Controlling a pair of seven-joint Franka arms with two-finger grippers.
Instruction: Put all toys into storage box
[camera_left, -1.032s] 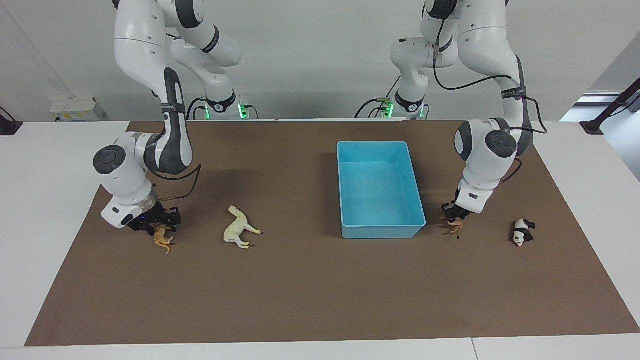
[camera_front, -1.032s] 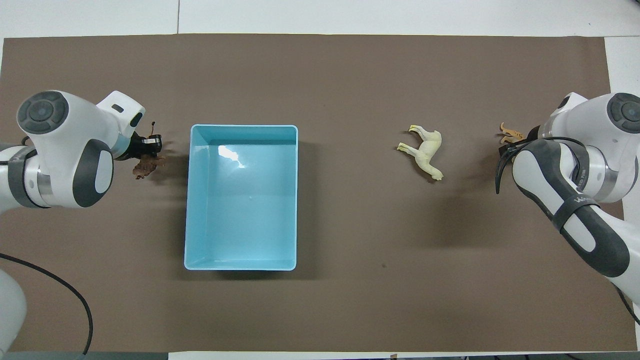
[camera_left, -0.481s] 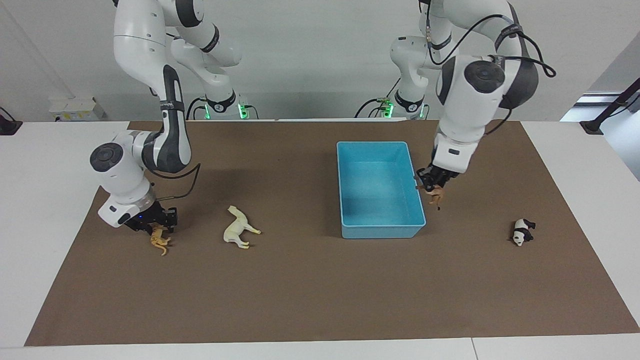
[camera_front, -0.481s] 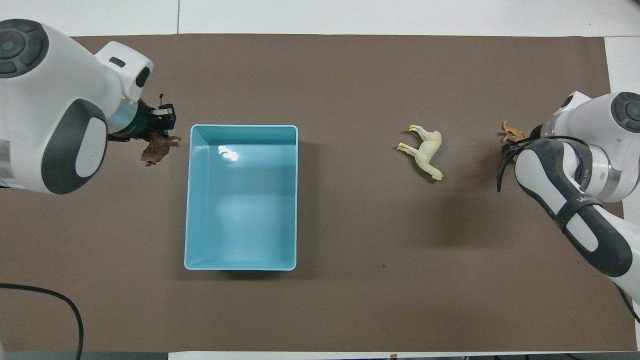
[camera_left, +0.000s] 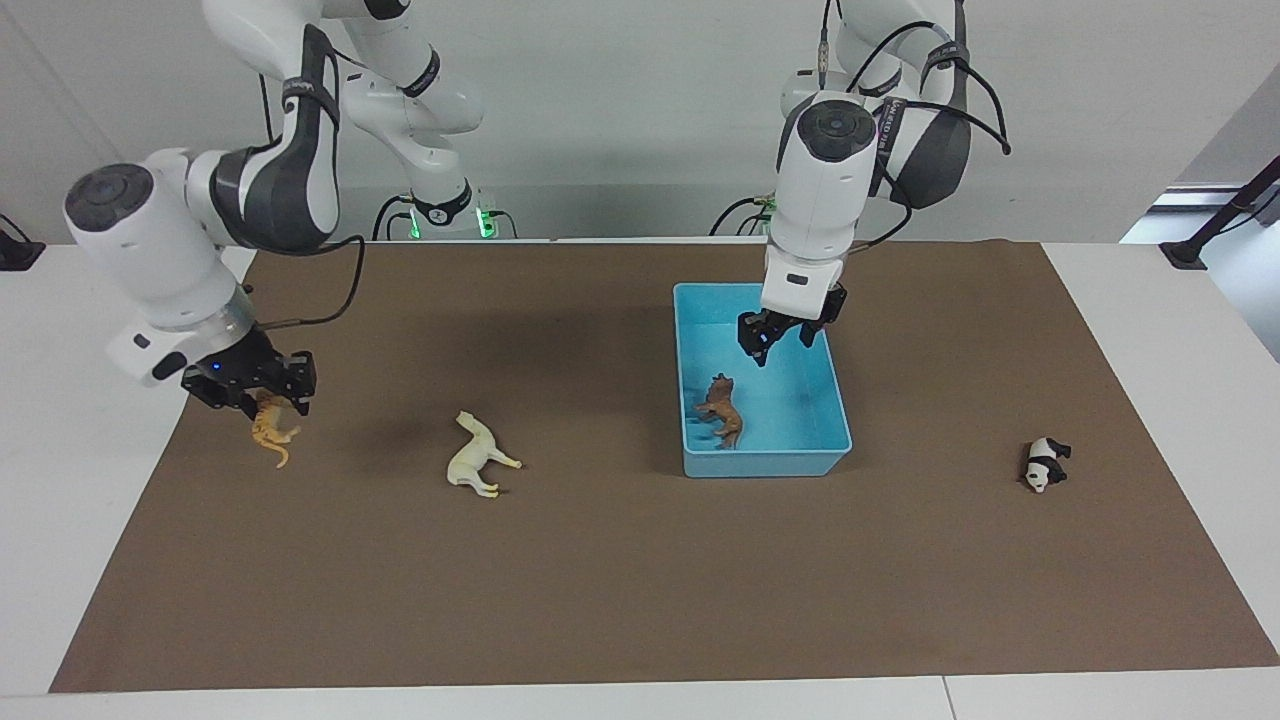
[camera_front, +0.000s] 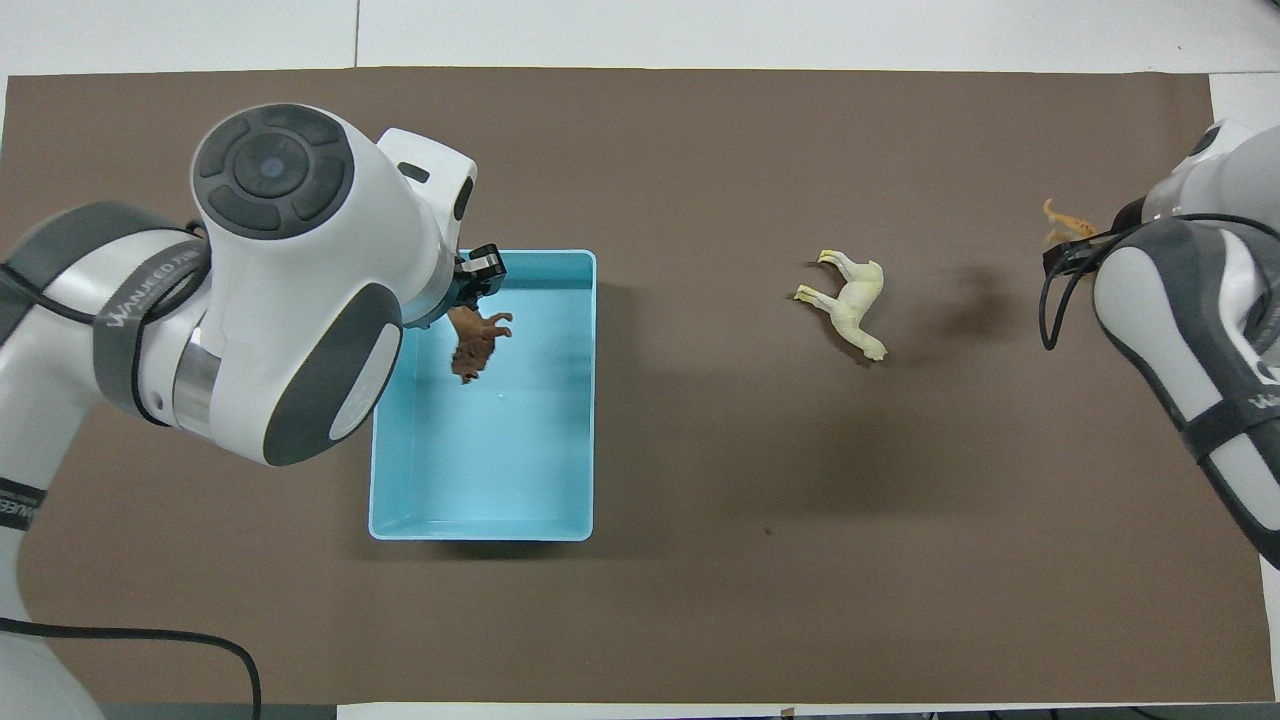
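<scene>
We take the storage box (camera_left: 762, 455) as our landmark. The brown animal (camera_left: 722, 409) lies inside it, in the part farther from the robots, clear of any fingers; we judge it is one toy delivered, resting where a drop from above would leave it. Our left gripper (camera_left: 778, 338) hangs over the box's interior, above the half farther from the robots, its fingers spread apart and holding nothing, which fits a release made from height so the low walls catch the toy.

Outside the box, the cream horse (camera_left: 478, 456) lies on its side on the brown mat (camera_left: 600, 600), toward the right arm's end, well apart from the box. Still more toward that end, our right gripper (camera_left: 250, 385) is raised over the mat's edge with its fingers closed on the orange tiger (camera_left: 268, 425), which dangles below them clear of the surface; we judge the lift is there so the toy can pass over the box wall.

Toward the left arm's end from the box, the panda (camera_left: 1045, 464) lies on the mat, untouched. So by our reckoning one toy is in, one is in hand, two wait.
</scene>
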